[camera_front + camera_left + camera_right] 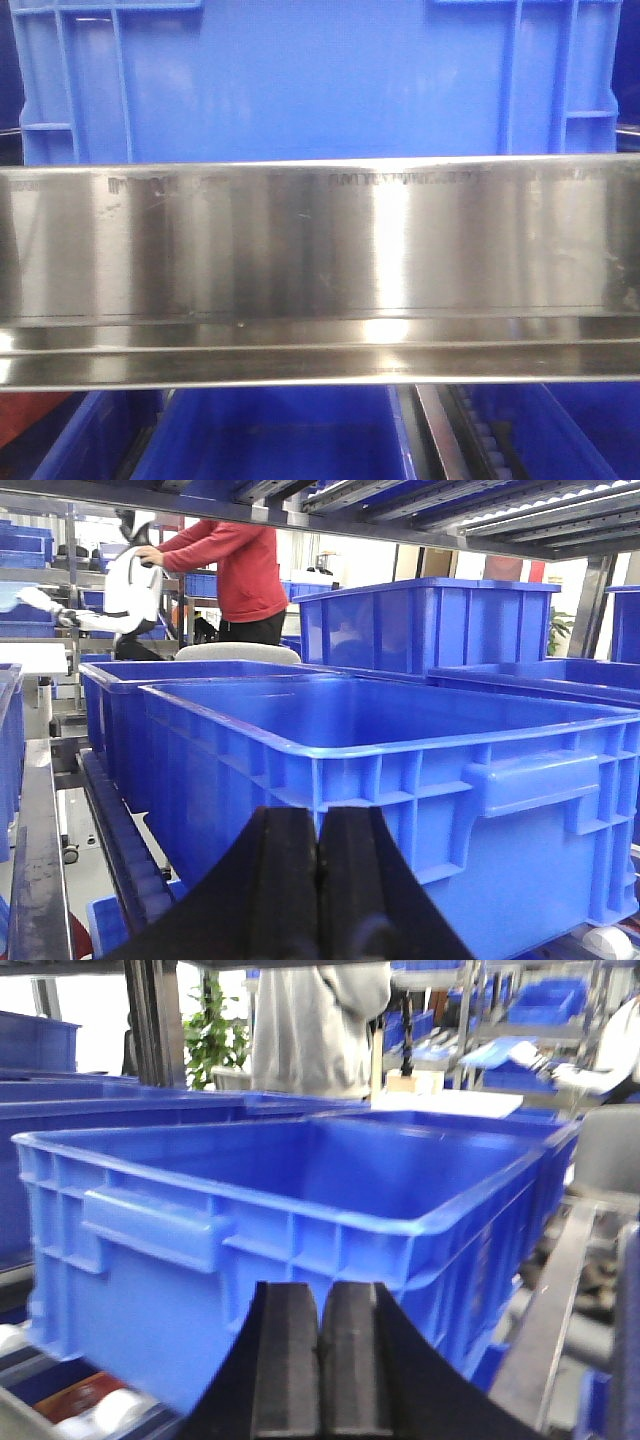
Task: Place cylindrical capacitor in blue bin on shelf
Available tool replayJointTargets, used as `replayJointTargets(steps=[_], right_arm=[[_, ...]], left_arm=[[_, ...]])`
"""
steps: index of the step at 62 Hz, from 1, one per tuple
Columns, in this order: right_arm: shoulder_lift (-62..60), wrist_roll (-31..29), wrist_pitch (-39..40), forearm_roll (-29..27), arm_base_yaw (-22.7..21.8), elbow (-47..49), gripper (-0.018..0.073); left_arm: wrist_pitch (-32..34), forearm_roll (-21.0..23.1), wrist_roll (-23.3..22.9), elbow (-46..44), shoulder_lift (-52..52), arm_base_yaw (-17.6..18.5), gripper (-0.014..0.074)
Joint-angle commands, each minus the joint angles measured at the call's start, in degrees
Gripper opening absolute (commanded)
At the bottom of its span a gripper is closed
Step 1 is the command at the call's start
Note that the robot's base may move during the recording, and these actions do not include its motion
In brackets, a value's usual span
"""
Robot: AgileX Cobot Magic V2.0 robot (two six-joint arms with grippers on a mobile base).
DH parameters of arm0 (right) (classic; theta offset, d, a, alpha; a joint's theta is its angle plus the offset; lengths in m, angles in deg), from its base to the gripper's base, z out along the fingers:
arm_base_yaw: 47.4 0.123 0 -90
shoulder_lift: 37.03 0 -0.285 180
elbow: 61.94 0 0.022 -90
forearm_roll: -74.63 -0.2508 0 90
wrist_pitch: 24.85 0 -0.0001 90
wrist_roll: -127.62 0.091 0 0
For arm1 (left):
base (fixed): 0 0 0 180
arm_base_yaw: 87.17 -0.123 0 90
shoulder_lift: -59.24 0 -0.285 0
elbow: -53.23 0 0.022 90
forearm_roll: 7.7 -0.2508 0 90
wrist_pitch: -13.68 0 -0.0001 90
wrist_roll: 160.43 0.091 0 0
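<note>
With both the left gripper (318, 880) and right gripper (320, 1360) pressed together and empty just before the blue bin (420, 780) on the shelf (320, 270), no capacitor showed, so finding and grasping it seemingly came next.

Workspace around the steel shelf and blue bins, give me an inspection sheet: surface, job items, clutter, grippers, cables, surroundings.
Surface: shiny brushed stainless-steel shelf rail spans the front view, reflective, with faint printed marks along its top.
Job's things: large bright blue plastic bin sits above the rail; more blue bins sit below. No capacitor seen.
Clutter: nothing seen.
Grippers: left gripper with black pads together, nothing visible between them, facing a blue bin; right gripper likewise, facing a blue bin.
Cables: nothing seen.
Surroundings: person in red top, person in grey top, green plant, further racks of blue bins.
</note>
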Motion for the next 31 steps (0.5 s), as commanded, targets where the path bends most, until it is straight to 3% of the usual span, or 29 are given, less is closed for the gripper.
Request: replayJointTargets(steps=[1, 10, 19, 31], right_arm=[[-0.75, -0.30, 5.10, 1.58, -2.19, -2.98, -0.0162], [-2.89, -0.30, 16.64, 1.61, -9.00, -12.84, -0.0162], [-4.32, -0.19, 17.04, 5.58, -16.35, -19.82, -0.0162], [-5.53, -0.19, 17.03, 5.58, -22.72, -23.49, -0.0162]], left_arm=[[0.81, -0.11, 0.01, 0.03, -0.34, -0.22, -0.0111], [0.81, -0.11, 0.01, 0.03, -0.34, -0.22, -0.0111], [0.81, -0.11, 0.01, 0.03, -0.34, -0.22, -0.0111], [0.81, -0.11, 0.01, 0.03, -0.34, -0.22, -0.0111]])
